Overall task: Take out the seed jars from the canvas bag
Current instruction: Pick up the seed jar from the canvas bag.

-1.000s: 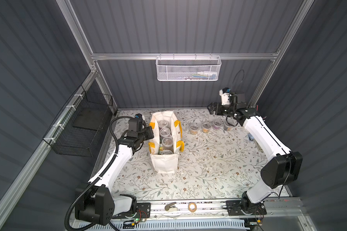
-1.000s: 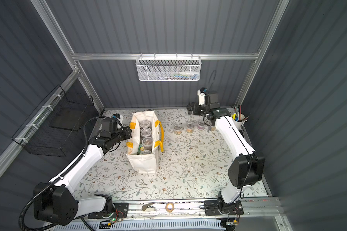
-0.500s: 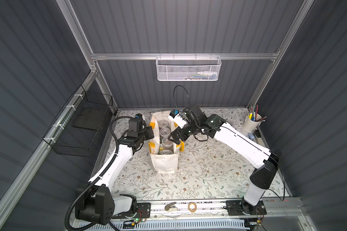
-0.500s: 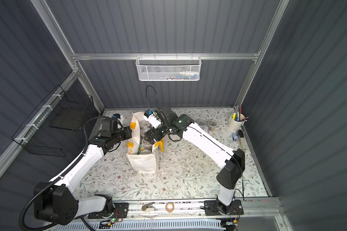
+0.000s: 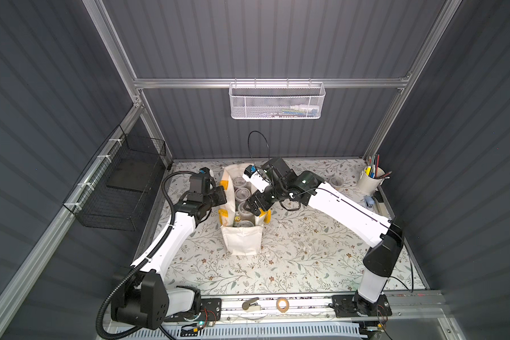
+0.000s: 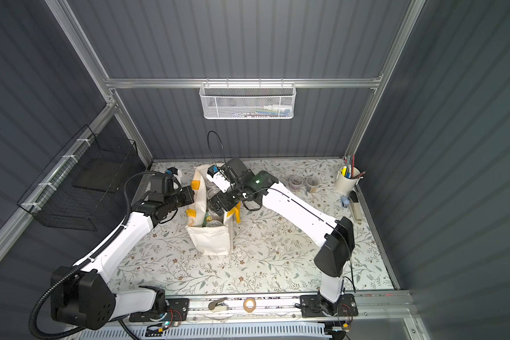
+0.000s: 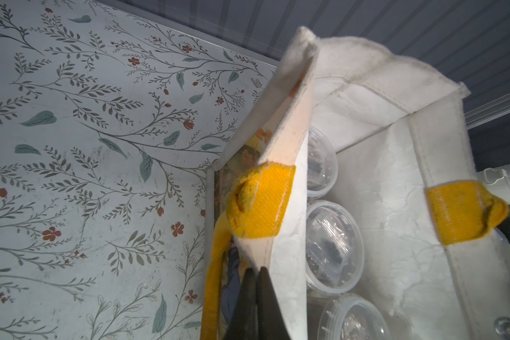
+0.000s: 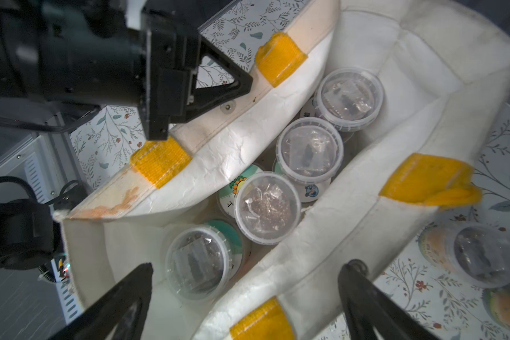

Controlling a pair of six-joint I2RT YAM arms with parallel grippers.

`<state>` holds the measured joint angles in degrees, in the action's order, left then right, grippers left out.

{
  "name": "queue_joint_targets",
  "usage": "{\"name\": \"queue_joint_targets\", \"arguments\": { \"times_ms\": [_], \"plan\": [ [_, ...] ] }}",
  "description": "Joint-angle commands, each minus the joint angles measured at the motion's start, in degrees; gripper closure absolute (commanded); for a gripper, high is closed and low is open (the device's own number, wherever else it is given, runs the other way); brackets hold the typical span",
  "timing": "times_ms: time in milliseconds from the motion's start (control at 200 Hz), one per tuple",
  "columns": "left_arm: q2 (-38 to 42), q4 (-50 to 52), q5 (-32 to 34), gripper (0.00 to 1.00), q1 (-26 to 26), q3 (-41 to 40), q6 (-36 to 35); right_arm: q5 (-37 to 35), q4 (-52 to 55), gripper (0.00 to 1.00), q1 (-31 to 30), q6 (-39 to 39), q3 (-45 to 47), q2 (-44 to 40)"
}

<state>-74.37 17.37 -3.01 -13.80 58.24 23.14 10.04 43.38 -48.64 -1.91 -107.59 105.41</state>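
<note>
The off-white canvas bag (image 5: 242, 241) (image 6: 211, 241) with yellow handle patches stands open at the table's middle left. Inside, several seed jars show in the right wrist view, clear-lidded cups (image 8: 309, 150) stacked on larger jars with green-white pictured lids (image 8: 239, 184). My left gripper (image 5: 223, 195) (image 7: 255, 272) is shut on the bag's left rim (image 7: 280, 164), pinching the canvas. My right gripper (image 5: 252, 204) (image 8: 251, 265) hangs open just above the bag, its fingers straddling the right wall. Four more jars (image 6: 295, 182) stand on the table behind the right arm.
A white pen cup (image 5: 370, 179) stands at the back right corner. A white mesh basket (image 5: 277, 101) hangs on the back wall and a black wire basket (image 5: 124, 182) on the left wall. A tape roll (image 5: 281, 303) lies on the front rail.
My right arm has swung from the back right of the table over to the bag's opening, jaws still open. The left arm has held its grip on the rim.
</note>
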Motion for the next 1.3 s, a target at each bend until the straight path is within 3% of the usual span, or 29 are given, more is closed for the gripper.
{"name": "queue_joint_targets", "arguments": {
  "times_ms": [0, 195, 415, 730, 1296],
  "plan": [
    [0.92, 0.36, -0.33, 1.0, 0.17, 0.76, -0.72, -1.16, -2.91, 0.05, 1.68, -1.81, -3.66, 3.26],
    [1.77, 0.59, 0.02, 1.0, 0.12, 0.32, -0.55, 1.18, -0.72, 0.14, 2.32, -0.98, -15.82, 13.36],
    [2.29, 1.27, -0.08, 1.0, 0.01, 0.75, -0.56, -2.94, -0.38, 0.18, 3.01, -1.93, -27.36, 23.34],
    [3.0, 1.43, -0.34, 1.0, 0.15, 0.46, -0.09, -9.23, -8.52, 0.2, 4.08, -3.07, -26.5, 26.68],
    [3.52, 2.13, -0.33, 1.0, 0.03, 1.26, -0.21, -6.82, -8.36, 0.19, 4.52, -4.4, -29.88, 32.14]
  ]
}}
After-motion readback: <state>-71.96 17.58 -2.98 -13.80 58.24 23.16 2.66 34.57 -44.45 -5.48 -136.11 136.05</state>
